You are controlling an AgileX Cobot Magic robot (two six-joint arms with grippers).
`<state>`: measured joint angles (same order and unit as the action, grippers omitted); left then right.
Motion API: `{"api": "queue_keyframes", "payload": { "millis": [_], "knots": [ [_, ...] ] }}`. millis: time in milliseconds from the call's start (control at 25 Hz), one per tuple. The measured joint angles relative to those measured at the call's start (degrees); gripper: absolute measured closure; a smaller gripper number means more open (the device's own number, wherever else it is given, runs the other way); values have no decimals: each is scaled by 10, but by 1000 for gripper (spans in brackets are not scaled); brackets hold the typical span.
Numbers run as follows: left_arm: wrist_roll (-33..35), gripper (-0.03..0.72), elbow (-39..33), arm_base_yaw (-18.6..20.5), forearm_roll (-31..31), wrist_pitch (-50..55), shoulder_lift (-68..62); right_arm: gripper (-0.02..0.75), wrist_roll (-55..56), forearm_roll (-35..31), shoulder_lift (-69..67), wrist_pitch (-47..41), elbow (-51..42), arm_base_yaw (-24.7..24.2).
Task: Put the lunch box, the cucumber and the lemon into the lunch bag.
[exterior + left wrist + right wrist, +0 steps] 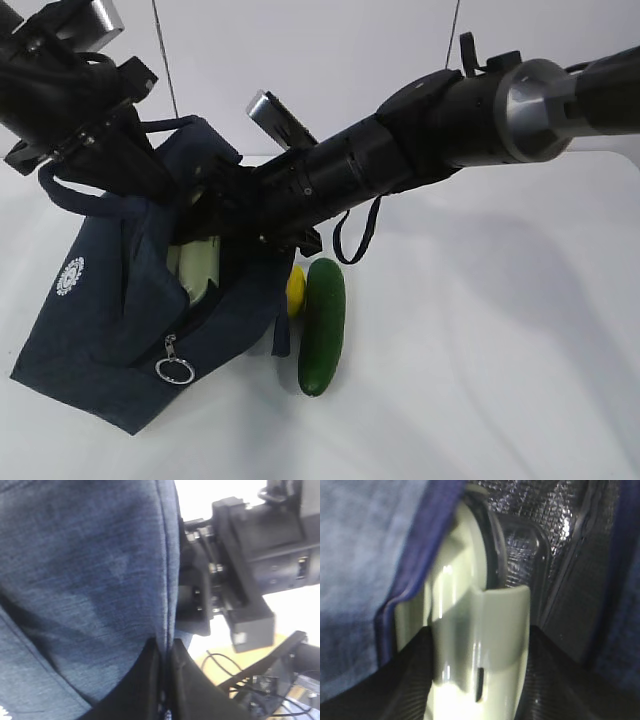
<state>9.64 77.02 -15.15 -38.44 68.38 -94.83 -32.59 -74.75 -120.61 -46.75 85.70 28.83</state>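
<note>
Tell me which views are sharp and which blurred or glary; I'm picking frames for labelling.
Exterior view: sharpest, evenly lit, soft shadows beside the cucumber and lemon. Left wrist view: lunch bag fabric soft-focused, background blown out white. Right wrist view: lunch box lid blurred from closeness, glare streaks on it, foil lining sparkling.

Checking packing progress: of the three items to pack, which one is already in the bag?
The lunch box, pale green lid, inside the lunch bag. The lemon and the cucumber lie outside on the table.
</note>
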Motion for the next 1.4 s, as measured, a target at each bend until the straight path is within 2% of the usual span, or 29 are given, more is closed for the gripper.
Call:
{"api": "queue_keyframes", "payload": {
  "millis": [600,1080,1400],
  "knots": [
    [0,685,0,0,20,-10,-6,353,-56,-4,-3,7,0,0],
    [0,685,0,0,6,-10,-22,353,-102,-22,-17,4,0,0],
    [0,685,0,0,8,-6,-22,307,-138,-47,-17,-7,0,0]
  ]
}}
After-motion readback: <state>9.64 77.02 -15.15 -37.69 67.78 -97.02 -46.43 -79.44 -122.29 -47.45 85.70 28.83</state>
